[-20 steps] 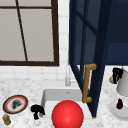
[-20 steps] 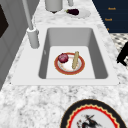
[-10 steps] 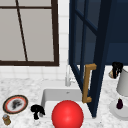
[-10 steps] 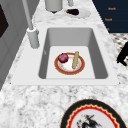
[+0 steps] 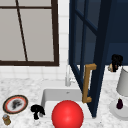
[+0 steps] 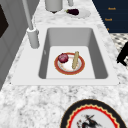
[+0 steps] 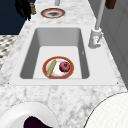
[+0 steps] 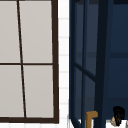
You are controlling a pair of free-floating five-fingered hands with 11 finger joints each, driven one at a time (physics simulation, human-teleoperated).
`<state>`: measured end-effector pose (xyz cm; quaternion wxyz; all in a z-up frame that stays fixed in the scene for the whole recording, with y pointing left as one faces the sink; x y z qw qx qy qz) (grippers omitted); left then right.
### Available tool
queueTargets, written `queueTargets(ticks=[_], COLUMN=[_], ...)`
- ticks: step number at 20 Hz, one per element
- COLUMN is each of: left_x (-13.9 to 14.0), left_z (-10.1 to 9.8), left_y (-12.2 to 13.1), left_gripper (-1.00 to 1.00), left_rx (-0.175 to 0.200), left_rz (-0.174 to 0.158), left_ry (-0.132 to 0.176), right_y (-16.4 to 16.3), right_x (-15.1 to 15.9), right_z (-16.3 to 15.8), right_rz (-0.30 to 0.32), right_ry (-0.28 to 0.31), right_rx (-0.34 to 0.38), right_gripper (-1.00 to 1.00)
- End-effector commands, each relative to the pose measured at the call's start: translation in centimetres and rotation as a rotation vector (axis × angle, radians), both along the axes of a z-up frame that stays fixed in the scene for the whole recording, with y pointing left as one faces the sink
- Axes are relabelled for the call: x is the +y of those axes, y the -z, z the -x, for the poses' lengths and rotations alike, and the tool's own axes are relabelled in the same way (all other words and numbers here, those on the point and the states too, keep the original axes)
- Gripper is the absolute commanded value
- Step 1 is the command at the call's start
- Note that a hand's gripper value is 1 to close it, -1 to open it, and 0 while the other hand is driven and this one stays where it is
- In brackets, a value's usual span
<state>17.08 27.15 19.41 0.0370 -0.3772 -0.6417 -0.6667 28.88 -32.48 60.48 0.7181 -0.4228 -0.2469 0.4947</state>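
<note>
Beside the open cabinet door (image 5: 100, 57), right hand (image 5: 116, 62) — fingers seemingly pinching a small tan object (image 5: 110, 67).

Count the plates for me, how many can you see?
3: a red-rimmed plate in the sink, a patterned plate left of it, a white plate right. Others may be hidden.

We are seeing a speckled grey marble counter (image 6: 37, 100) carrying a patterned red-rimmed plate (image 5: 15, 104) and a small brown jar (image 5: 6, 119).

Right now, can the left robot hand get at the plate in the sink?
Probably yes: the left robot hand hangs by the sink's front left edge, and the plate lies uncovered in the open basin.
</note>
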Motion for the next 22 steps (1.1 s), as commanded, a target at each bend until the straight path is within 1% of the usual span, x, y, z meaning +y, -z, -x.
queueTargets(ticks=[1,6,9,11,13,18,22], left_x=[0.0,0.0,0.0,0.0,0.0,0.0,0.0], left_z=[0.0,0.0,0.0,0.0,0.0,0.0,0.0], left_y=[0.0,0.0,0.0,0.0,0.0,0.0,0.0], left_gripper=[0.00,0.00,0.00,0.00,0.00,0.00,0.00], left_rx=[0.000,0.000,0.000,0.000,0.000,0.000,0.000], left_rz=[0.000,0.000,0.000,0.000,0.000,0.000,0.000], left_ry=[0.000,0.000,0.000,0.000,0.000,0.000,0.000], right_y=[-2.8,-6.3,-8.2,-9.4,-10.3,-10.8,-10.7], right_x=[0.6,1.6,2.4,2.7,3.0,3.5,4.0], right_z=[0.0,0.1,0.1,0.1,0.0,-1.4,-3.0], right_rz=[0.028,0.022,0.030,0.033,0.031,0.016,0.017], right_ry=[-0.092,-0.084,-0.091,-0.095,-0.085,-0.075,-0.056], right_rx=[0.005,0.025,0.036,0.028,0.016,-0.021,-0.029], right_gripper=[1.00,1.00,1.00,1.00,1.00,1.00,1.00])
